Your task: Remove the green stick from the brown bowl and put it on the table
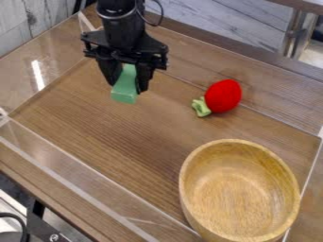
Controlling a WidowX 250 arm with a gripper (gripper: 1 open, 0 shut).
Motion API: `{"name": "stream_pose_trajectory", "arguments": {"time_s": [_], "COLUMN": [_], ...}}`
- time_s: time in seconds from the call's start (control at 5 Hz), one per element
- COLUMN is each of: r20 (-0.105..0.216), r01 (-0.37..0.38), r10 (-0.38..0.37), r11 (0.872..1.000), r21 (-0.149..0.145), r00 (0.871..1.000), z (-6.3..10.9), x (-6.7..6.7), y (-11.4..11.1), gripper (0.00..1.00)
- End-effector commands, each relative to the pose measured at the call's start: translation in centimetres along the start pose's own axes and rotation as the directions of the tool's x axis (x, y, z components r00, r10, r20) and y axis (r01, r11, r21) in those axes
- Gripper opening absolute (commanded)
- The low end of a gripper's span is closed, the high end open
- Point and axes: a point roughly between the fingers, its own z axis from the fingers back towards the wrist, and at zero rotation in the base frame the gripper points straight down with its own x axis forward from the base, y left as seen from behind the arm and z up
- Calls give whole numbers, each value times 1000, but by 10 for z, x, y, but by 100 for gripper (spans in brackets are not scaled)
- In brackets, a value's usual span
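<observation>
Above the wooden table point(120, 140), near the far side, the black gripper point(123, 71) is pointing down and pinching the green stick point(124, 87) between its closed fingers; the stick is looking flat, smooth and plain green, like a little block with straight sides, and it is hanging a bit tilted, away from the bowl; whether its low end is touching the wood, I cannot tell; the arm's metal parts are looking dark and knobbly, with a thin black cable point(154, 13) curling beside them; the brown bowl point(240, 191) is sitting close to the near right corner, big and round, with a thick smooth rim going all the way around and a pale wooden inside that is curving down; the red toy point(225, 93) is lying between the gripper and the right edge, round like a fat berry and a little shiny, with a bumpy green stem point(201, 107) sticking out toward the left of the picture; the tabletop is showing brown wood with fine lines running through it, and clear plastic walls point(47, 21) are standing along its edges, shining in places
</observation>
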Motion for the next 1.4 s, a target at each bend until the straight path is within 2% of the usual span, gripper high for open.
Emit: {"name": "stream_pose_trajectory", "arguments": {"time_s": [0.0,0.2,0.8,1.2], "r20": [49,45,34,25], "r01": [-54,-108,-175,-217], "r10": [54,107,173,216], "r11": [998,994,983,975], "r21": [15,32,52,52], "r00": [997,993,984,976], "z": [8,3,-21,-24], "x": [24,35,44,44], "y": [4,9,21,2], "gripper": [0,0,0,0]}}
